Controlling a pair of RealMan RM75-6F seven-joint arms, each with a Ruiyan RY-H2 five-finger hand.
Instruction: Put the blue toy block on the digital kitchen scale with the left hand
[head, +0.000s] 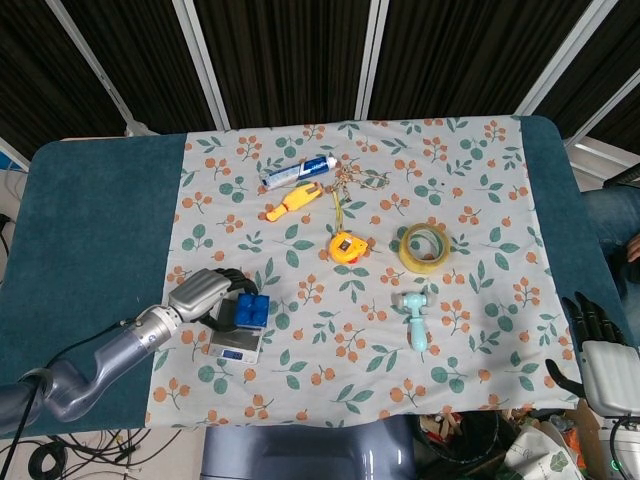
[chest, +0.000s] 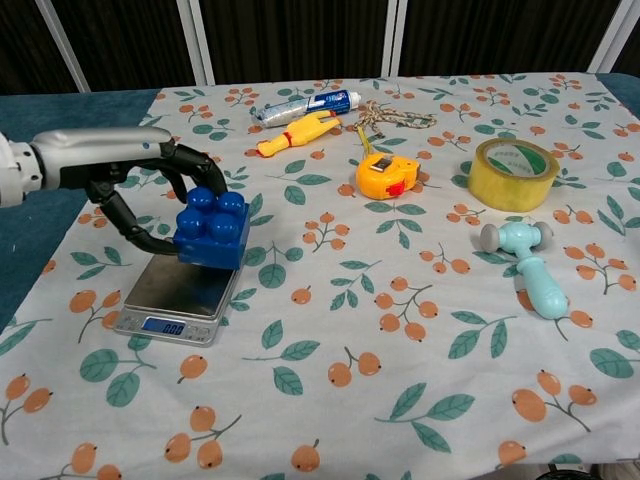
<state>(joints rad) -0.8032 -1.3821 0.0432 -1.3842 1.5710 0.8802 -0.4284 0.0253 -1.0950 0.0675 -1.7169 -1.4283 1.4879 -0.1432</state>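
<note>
My left hand grips the blue toy block from its left side, thumb on the near side and fingers on the far side. The block hangs just above the right part of the digital kitchen scale, a flat silver platform with a lit blue display at its front. Whether the block touches the platform I cannot tell. My right hand rests far off at the table's right edge, with its dark fingers apart and nothing in it.
A yellow tape measure, a roll of yellow tape and a pale blue toy hammer lie to the right. A toothpaste tube, a yellow rubber chicken and a cord sit at the back.
</note>
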